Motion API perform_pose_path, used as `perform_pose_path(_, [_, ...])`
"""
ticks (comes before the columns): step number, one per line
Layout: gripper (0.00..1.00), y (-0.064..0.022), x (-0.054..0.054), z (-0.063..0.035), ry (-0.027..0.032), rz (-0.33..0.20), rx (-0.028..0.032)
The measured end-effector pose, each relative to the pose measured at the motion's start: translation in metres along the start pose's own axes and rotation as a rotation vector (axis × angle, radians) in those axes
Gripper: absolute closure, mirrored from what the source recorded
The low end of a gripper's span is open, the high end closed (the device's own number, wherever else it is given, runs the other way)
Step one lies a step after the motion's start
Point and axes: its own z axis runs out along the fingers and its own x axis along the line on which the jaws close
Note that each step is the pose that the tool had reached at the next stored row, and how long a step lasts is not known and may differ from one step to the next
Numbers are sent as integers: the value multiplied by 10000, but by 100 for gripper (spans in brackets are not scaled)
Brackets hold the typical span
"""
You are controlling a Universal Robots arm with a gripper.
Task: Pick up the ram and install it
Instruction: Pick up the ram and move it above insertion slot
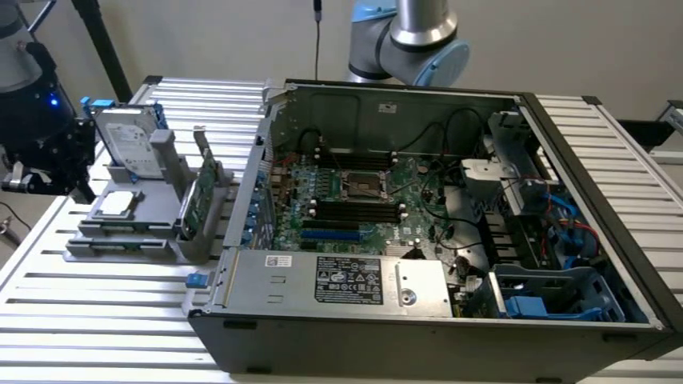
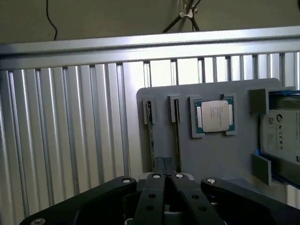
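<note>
Exterior view: slatted metal table carrying open computer case, motherboard exposed, arm behind the case. Grey holder toward the exterior view's left, with hard drive and CPU. Wrist view, looking down on that holder: gripper above it, fingers pressed together. Ram standing on edge in a holder slot near the fingertips, second thin strip in the neighbouring slot. Plain wall past the table edge. Hard drive cut off at frame edge; both strips edge-on, chips not readable.
</note>
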Motion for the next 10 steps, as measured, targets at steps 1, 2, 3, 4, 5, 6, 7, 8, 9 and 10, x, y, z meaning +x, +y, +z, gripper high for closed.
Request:
perform_pose_path(1, [89,-12,-1,14,2,-36,1])
perform_pose_path(2, [89,-25,-2,28,3,-51,4])
perform_pose_path(3, [89,-36,-3,41,3,-56,6])
perform_pose_path(4, [89,-44,-3,55,2,-57,8])
perform_pose_path(5, [89,-50,-3,69,1,-57,11])
perform_pose_path(6, [83,-55,-4,84,2,-56,12])
perform_pose_path(7, [83,-60,-4,100,3,-57,11])
perform_pose_path(8, [76,-64,-4,119,3,-57,12])
perform_pose_path(9, [76,-67,-4,137,3,-57,13])
perform_pose_path(10, [70,-69,-4,154,3,-57,14])
